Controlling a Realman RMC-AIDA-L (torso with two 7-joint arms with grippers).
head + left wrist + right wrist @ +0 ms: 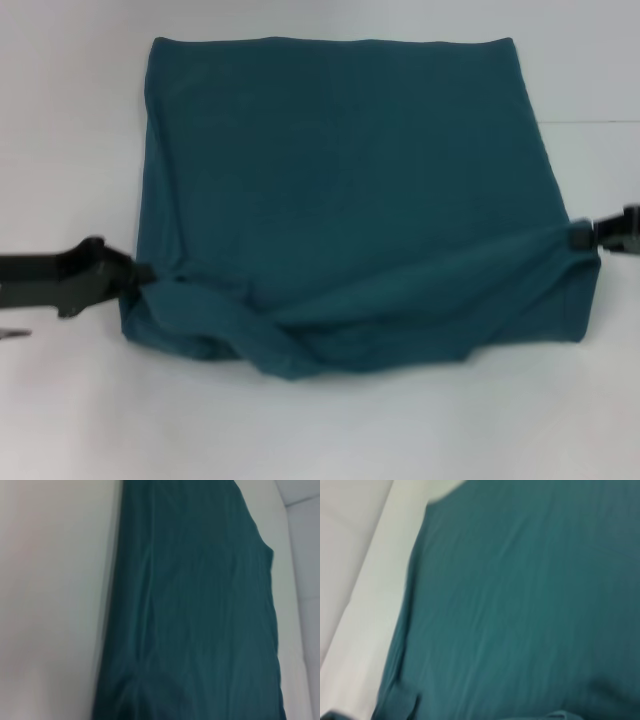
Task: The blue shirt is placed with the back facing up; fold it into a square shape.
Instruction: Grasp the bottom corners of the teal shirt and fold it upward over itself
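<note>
While both grippers pinch its near corners, the blue shirt [340, 180] shows no lettering.

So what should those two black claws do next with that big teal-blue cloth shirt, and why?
Probably carry the near edge away from the robot, toward the far edge. The left gripper and right gripper each pinch a near corner of the teal-blue cloth shirt, and the cloth between them sags in loose folds on the white table.

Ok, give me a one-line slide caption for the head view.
Left end effector and right end effector grip opposite near corners of the blue shirt on the white table.
</note>
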